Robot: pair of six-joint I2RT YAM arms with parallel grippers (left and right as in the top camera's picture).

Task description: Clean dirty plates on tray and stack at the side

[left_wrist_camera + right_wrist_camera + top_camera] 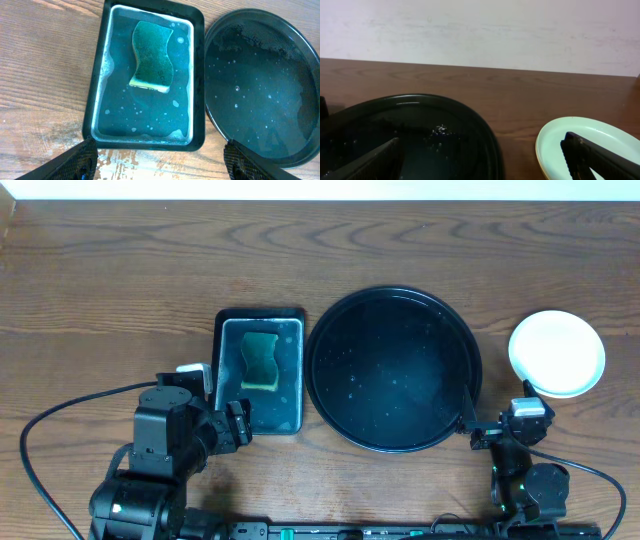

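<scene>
Right now, nearest us, the left gripper [159, 150] hangs open & empty, fingers [75, 162] spread wide, over the near end of the rect. sponge tray [94, 100]. We see sudsy water in that tray, w/ a green-yellow sponge [151, 55] lying toward its far end. The right gripper [481, 139] is likewise spread apart, holding nothing. From overhead it sits at the near-right rim of the tray [393, 370]; whether it touches the rim, we can't tell. The tray is round, glossy black, wet, flecked w/ droplets & suds, and lies just right of the sponge tray on the wood surface [100, 280]. Farther right, apart from the tray's rim, the plates [557, 352] rest on the surface. The top one reads pale mint in the right wrist view and near-white from above. We can't tell how many are stacked. Beyond, the surface runs to a pale wall [480, 30].
</scene>
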